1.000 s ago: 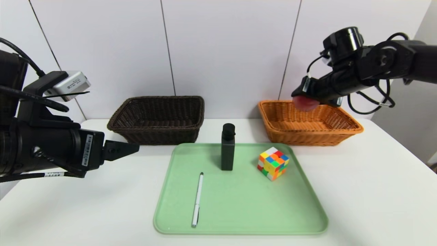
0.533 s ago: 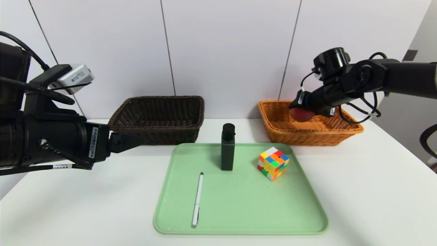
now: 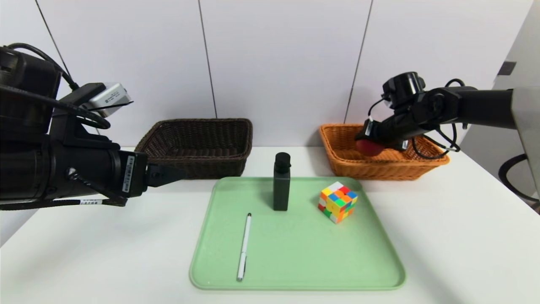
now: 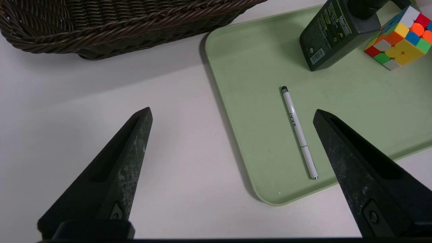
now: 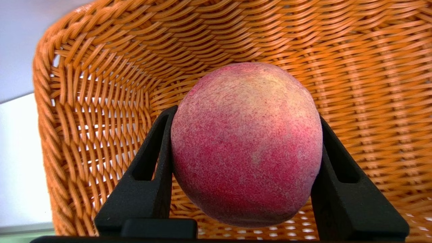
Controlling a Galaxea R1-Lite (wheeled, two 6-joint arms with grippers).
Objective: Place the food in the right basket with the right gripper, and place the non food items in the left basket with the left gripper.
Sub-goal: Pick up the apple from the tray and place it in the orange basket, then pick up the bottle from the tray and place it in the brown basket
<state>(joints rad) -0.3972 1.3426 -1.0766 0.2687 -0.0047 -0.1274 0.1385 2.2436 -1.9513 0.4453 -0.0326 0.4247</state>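
Peach (image 5: 246, 145) sits clamped between both fingers of the right pincer (image 3: 366, 143), low inside the orange basket (image 3: 422, 162), so letting go there should drop it gently rather than bounce it out. The left pincer (image 4: 233, 118), fingers wide apart, hangs over the counter (image 4: 101, 101) beside the green tray (image 3: 295, 261), apparently readied for the pen (image 3: 244, 247), bottle (image 3: 281, 181) and cube (image 3: 337, 202) bound for the dark basket (image 3: 198, 147)

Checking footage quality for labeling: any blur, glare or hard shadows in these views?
Head view: even light, soft shadow beside the black bottle, no glare. Left wrist view: pen sharp, open left gripper fingers large in the foreground. Right wrist view: peach sharp, filling the frame; orange basket weave clear.
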